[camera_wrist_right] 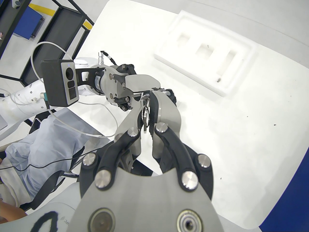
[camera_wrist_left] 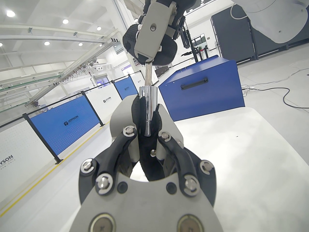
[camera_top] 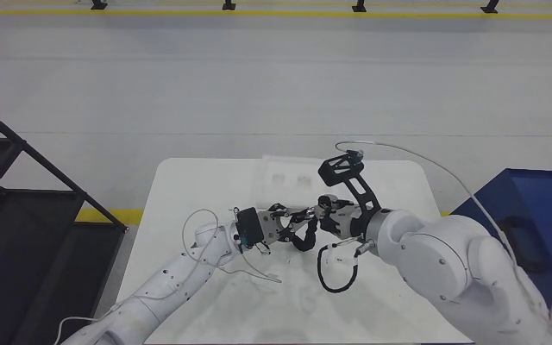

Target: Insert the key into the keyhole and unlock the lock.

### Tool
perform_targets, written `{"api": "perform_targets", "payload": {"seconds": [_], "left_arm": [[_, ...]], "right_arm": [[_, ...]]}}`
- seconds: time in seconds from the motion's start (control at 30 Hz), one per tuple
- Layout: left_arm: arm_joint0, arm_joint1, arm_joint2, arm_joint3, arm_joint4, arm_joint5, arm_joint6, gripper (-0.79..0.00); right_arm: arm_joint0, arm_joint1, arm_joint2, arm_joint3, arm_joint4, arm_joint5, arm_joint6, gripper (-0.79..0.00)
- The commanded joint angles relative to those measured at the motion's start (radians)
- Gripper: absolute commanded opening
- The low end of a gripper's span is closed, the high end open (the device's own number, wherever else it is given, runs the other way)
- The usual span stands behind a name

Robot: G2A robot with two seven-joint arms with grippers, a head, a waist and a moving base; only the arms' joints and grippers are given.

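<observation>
The lock (camera_wrist_left: 149,107) is mirror-bright chromed metal, smooth enough to carry reflections. The key (camera_wrist_left: 148,73) has a duller, satin metal blade, and the ring (camera_wrist_right: 145,117) on it is thin, shiny metal. The left gripper (camera_wrist_left: 146,112) has finger plates of matt pale-grey metal, links of smooth black plastic with a slight sheen, and polished metal screw heads. Its pads (camera_wrist_left: 137,114) are black, finely textured and look rubbery. The right gripper (camera_wrist_right: 147,108) is built of the same materials, and its pads (camera_wrist_right: 152,114) are ribbed. The table (camera_wrist_right: 241,134) is smooth, matt white. The foam tray (camera_wrist_right: 243,56) is white, matt and slightly grainy.
</observation>
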State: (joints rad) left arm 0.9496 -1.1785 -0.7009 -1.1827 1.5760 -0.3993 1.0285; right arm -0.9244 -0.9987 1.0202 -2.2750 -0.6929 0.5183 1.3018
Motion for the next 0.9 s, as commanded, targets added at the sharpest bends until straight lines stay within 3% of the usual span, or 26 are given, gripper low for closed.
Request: {"api": "perform_targets", "payload": {"seconds": [0.0, 0.87], "left_arm": [[0.002, -0.001, -0.003, -0.001, 0.003, -0.002, 0.000, -0.785], [0.014, -0.018, -0.028, 0.007, 0.028, -0.043, 0.015, -0.785]], "right_arm": [[0.001, 0.001, -0.002, 0.002, 0.003, 0.002, -0.001, -0.785], [0.031, 0.011, -0.034, 0.008, 0.043, 0.025, -0.025, -0.785]]}}
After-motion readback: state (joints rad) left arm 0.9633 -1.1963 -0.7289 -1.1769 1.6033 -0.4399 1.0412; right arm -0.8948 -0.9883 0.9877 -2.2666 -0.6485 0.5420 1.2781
